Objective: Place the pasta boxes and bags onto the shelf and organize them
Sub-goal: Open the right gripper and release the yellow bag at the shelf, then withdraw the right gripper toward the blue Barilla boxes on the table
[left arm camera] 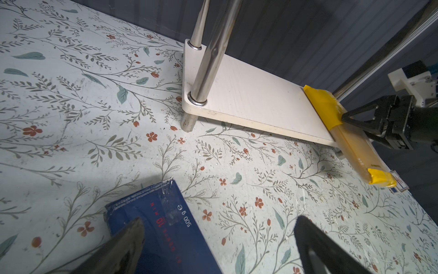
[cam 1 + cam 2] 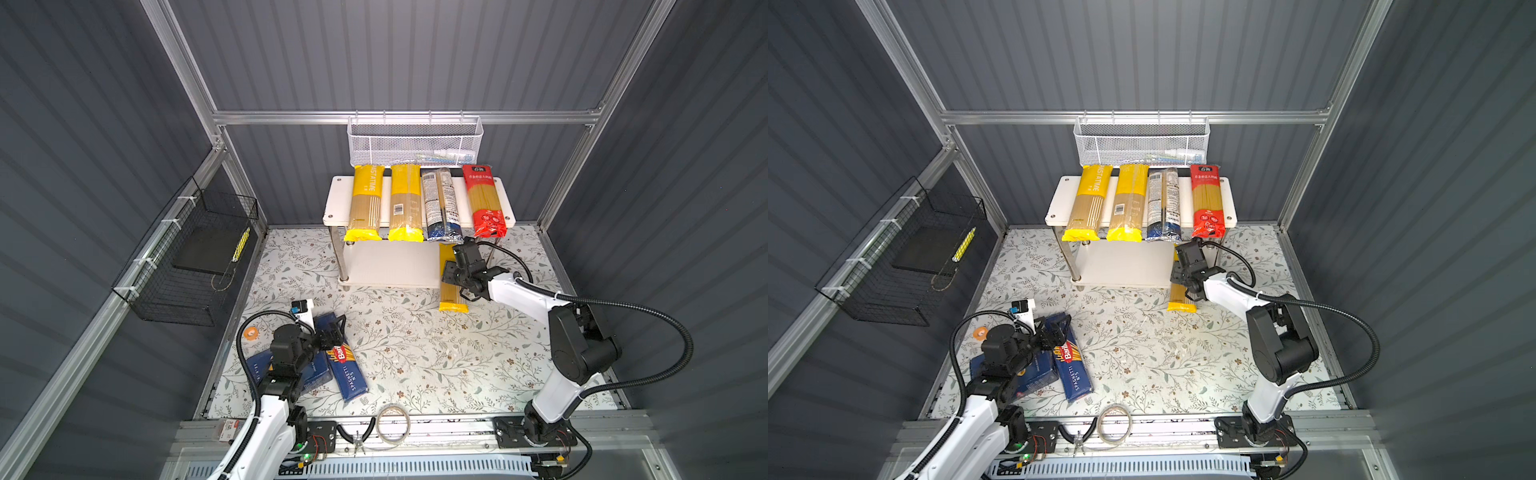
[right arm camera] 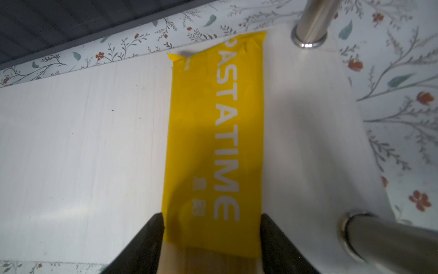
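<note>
While your right gripper [image 3: 212,215] straddled the yellow plastic PASTATIME bag [image 3: 213,132] lying partly on the lower board of the white chrome-legged shelf [image 3: 83,142], whether clamped or merely flanking unclear, and your left gripper [image 1: 220,219] hung spread over a dark blue cardboard box [image 1: 161,225], you were mid-placement; next that bag probably needed pushing fully in

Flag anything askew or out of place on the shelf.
The yellow PASTATIME bag on the lower board sticks far past its front edge at the right end in both top views, only partly supported.
</note>
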You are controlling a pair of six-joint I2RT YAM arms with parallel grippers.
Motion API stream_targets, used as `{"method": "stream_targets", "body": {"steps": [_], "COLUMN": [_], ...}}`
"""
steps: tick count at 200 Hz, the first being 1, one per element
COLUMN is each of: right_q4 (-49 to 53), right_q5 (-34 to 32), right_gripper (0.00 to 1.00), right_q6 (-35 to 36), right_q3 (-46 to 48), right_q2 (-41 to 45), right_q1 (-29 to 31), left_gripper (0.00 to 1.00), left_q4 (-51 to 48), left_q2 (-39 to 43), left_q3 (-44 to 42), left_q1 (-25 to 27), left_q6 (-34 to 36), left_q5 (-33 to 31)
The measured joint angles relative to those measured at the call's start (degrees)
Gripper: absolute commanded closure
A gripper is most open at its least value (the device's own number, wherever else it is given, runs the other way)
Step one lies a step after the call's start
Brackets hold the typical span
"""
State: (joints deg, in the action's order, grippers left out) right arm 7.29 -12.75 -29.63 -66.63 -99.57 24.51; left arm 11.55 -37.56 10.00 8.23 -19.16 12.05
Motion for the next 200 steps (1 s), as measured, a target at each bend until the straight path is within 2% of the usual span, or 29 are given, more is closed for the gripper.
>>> {"method": "stream_targets", "body": {"steps": [42,87,131,157,200], "right_q4": [-0.52,-0.11,3.74,5.25,5.44], "right_q5": [0.79,0.66,-0.96,1.22,7.28], "right_gripper": [0.22,0.18,0.14,0.13,0.13], "right_q6": [-0.66,-2.62,-3.50,-3.39,-3.91], "right_q3": [0.74,9.18,16.28,19.23,22.34], "right_q2": [3.19,14.56,27.15,33.66,34.03], "right_q1": [0.02,1.57,10.10,14.84,17.53], "left_gripper": [0.00,0.00,0.00,0.00,0.00], "left_q4": [0.09,0.11,0.11,0.09,0.02], "left_q2": [0.15,0.15,-0.17,0.22,1.38], "left_q3": [0.00,0.00,0.00,0.00,0.00], "left_q1": [0.00,0.00,0.00,0.00,0.00], "left_q6": [0.00,0.00,-0.02,-0.02,0.00], "left_q5": [0.00,-0.02,-0.02,-0.04,-0.04]}}
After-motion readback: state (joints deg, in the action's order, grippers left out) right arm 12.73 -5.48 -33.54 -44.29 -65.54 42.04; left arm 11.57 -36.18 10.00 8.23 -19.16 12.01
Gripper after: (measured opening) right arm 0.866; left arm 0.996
